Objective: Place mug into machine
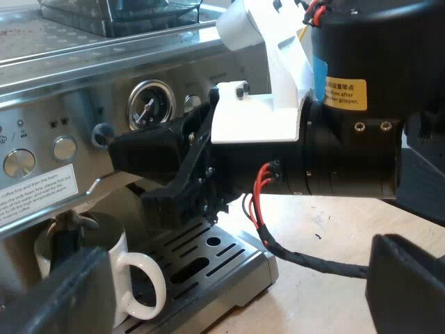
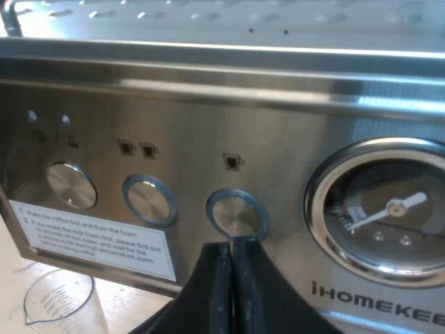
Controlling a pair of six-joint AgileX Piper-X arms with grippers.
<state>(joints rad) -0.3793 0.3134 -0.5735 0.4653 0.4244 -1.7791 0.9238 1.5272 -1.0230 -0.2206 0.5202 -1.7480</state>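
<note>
A white mug [image 1: 119, 245] stands on the slotted drip tray [image 1: 208, 261] under the espresso machine's [image 1: 76, 83] front, its handle [image 1: 144, 287] turned outward. My left gripper [image 1: 236, 289] is open, its two black fingers spread wide just outside the tray; one finger [image 1: 66, 296] is close in front of the mug, and nothing is held. My right gripper [image 2: 233, 245] is shut, its joined tips against the lower rim of a round steel button [image 2: 236, 212] on the machine's panel. From the left wrist, the right gripper [image 1: 122, 149] is seen reaching across above the mug.
A pressure gauge [image 2: 389, 212] sits beside the pressed button, and two more round buttons [image 2: 149, 200] and a white instruction label [image 2: 90, 240] are on the panel. A measuring glass [image 2: 59, 303] stands on the table below the label. The bean hopper [image 1: 139, 14] tops the machine.
</note>
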